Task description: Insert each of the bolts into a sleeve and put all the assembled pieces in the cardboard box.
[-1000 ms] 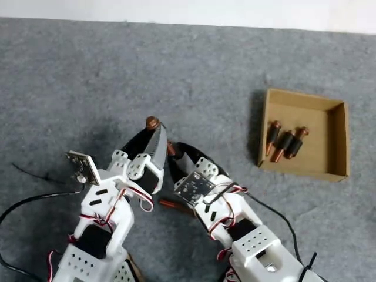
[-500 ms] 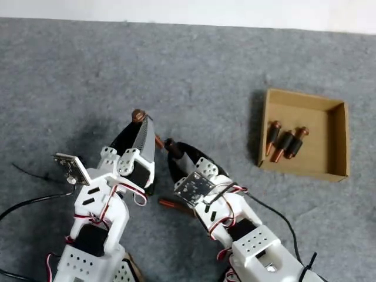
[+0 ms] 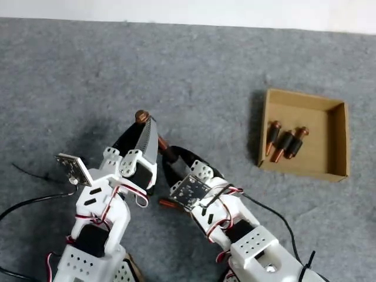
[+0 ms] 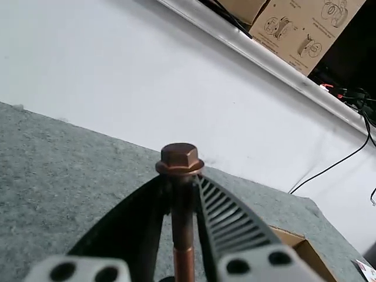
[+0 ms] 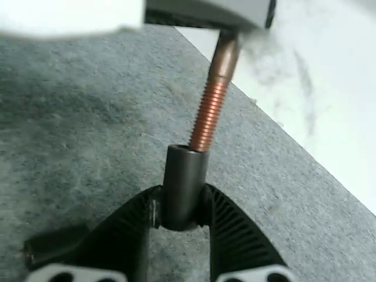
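Nearest the arm bases, I note 1 loose bolt (image 3: 169, 204) lying on the grey tabletop (image 3: 70, 82) between the 2 arms. Beyond it, my right tool (image 5: 182, 201) is closed around a dark sleeve (image 5: 184, 173), gripping its lower half. My left tool (image 4: 183, 181) is clamped on a copper bolt (image 4: 180, 160) just under the hex head; the bolt's threaded tip meets the sleeve's open mouth. Farther off to the right, the cardboard box (image 3: 302, 98) holds 3 assembled pieces (image 3: 286, 142) lying side by side.

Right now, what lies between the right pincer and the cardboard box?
The stretch is bare grey mat, as the high view shows, from the right pincer to the cardboard box.
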Controlling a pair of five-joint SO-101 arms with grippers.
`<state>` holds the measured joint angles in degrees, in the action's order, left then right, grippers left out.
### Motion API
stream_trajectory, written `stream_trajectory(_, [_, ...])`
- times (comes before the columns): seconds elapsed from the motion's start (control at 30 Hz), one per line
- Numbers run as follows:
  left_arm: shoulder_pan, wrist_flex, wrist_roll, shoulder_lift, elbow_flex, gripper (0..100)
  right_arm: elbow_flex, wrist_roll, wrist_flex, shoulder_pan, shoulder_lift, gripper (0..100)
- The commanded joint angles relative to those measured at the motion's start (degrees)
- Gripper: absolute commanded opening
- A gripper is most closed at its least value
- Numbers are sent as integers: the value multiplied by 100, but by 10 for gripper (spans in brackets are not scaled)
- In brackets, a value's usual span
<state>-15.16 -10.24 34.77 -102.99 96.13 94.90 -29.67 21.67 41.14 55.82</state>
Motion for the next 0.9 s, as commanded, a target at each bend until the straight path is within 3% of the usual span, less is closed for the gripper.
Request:
stream_trajectory(0.0, [-101,176,26,-66,101,7,716,-9,110,-57,101,5])
stream_trajectory(0.87, [-242,-668,44,-66,101,7,708,-9,110,-40,101,5])
